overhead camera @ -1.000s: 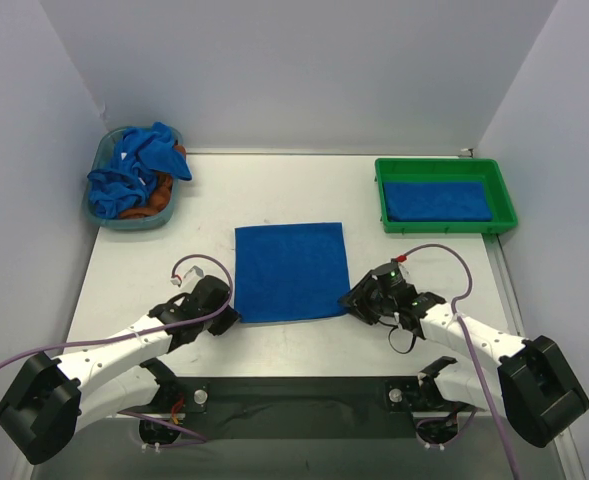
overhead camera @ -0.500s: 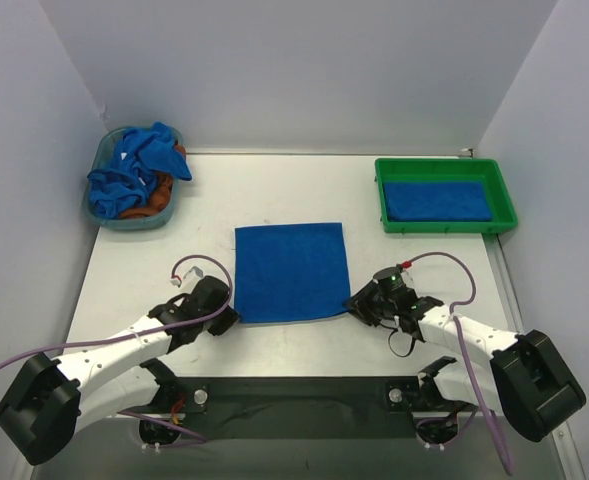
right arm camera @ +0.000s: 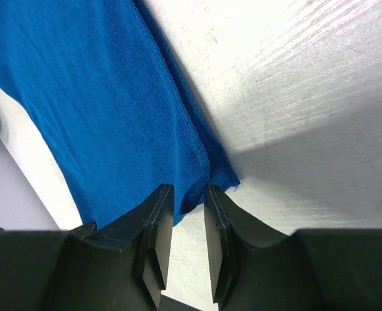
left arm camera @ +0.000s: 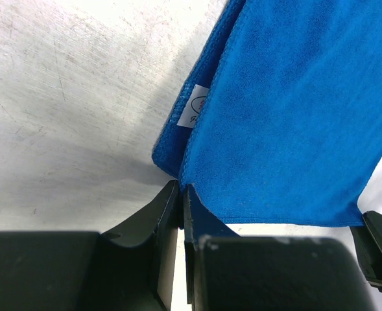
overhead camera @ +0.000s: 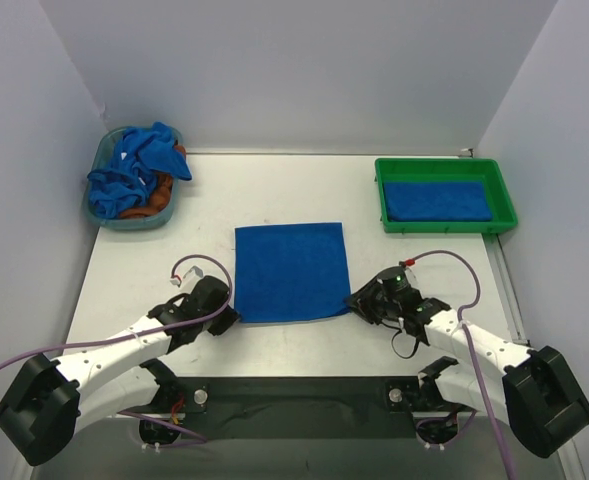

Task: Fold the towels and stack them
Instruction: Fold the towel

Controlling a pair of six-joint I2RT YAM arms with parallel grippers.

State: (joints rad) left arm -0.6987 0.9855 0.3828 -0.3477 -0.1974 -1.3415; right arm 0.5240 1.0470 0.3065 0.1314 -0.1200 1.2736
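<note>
My left fingers [left arm camera: 163,217] are nearly closed, pinching the near-left corner of the flat towel [overhead camera: 290,270], right by its white tag [left arm camera: 197,110]. My right fingers [right arm camera: 157,223] are narrowed on the near-right corner, cloth bunched between them. The towel lies spread mid-worktop [overhead camera: 174,240]. A second towel [overhead camera: 437,200] sits folded in the green tray [overhead camera: 444,228]. Crumpled towels [overhead camera: 124,180] fill the bin [overhead camera: 139,225] far left.

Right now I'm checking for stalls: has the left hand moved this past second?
No. The left hand stays at the towel's near-left corner, unshifted against the green tray.
</note>
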